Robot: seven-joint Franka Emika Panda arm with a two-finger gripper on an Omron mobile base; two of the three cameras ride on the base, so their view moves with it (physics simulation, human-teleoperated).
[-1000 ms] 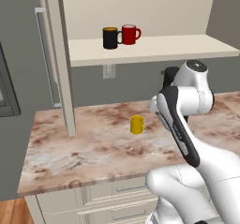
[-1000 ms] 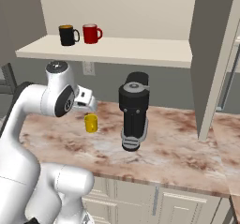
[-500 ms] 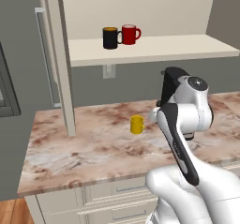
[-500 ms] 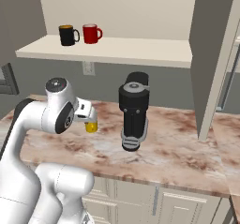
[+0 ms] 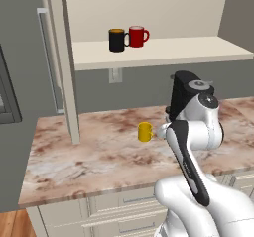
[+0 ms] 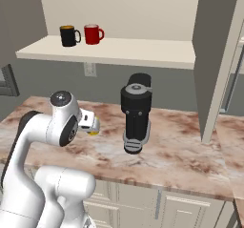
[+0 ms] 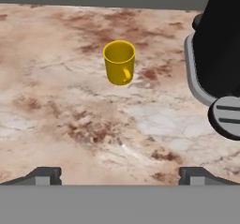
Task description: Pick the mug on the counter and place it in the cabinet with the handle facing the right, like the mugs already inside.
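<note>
The small yellow mug [image 7: 119, 62] stands upright on the speckled marble-look counter [image 7: 56, 101], and its loop handle [image 7: 125, 76] points toward the hand camera. My gripper [image 7: 119, 176] is open and empty, well short of the mug, with its two dark fingertips [image 7: 44, 174] spread wide above the slab. From the left base the mug [image 5: 145, 132] sits just left of my wrist. From the right base my hand hides most of the mug [image 6: 94, 132]. The open wall cabinet's cream shelf [image 5: 163, 50] holds a black mug [image 5: 117, 40] and a red mug [image 5: 136, 36].
A black coffee machine [image 6: 136, 112] stands on the counter right of the yellow mug, close to my hand. The tall narrow cabinet door [image 5: 64, 62] hangs open on the left of the shelf. A grey wall [image 5: 20, 107] borders the counter's left end.
The arm has folded down and the hand has dropped lower but is still above mug height, pointing at the yellow mug. The mug has not moved.
</note>
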